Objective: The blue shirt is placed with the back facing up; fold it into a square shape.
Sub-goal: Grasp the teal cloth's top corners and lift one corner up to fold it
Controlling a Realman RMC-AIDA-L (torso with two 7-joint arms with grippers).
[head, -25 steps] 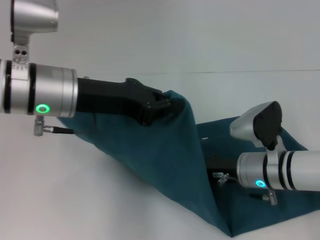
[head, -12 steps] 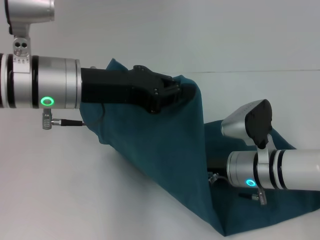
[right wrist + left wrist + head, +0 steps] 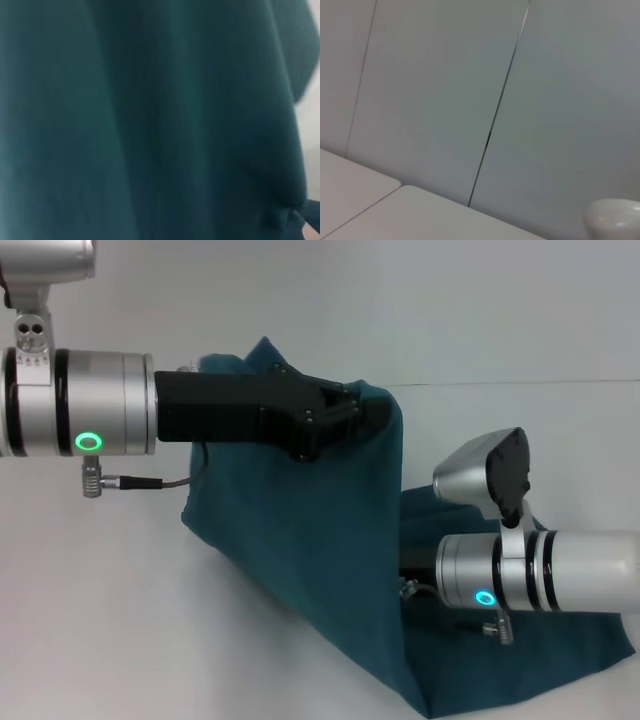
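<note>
Above the white table (image 3: 120, 640), the blue shirt (image 3: 320, 570) hangs from the left gripper (image 3: 375, 420), clamped on its raised edge; right gripper hidden behind cloth, grasp indeterminate; carry the fold across level, keeping fabric taut.

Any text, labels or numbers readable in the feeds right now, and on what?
None can be read.
Blue shirt: only plain fabric shows in the head and right wrist views, no printed letters.
Left gripper, holding a fold of the shirt up: no label or marking to read.
Right arm: only a lit green ring, no text; its gripper is hidden behind the shirt.
Left wrist view: bare wall panels only.
</note>
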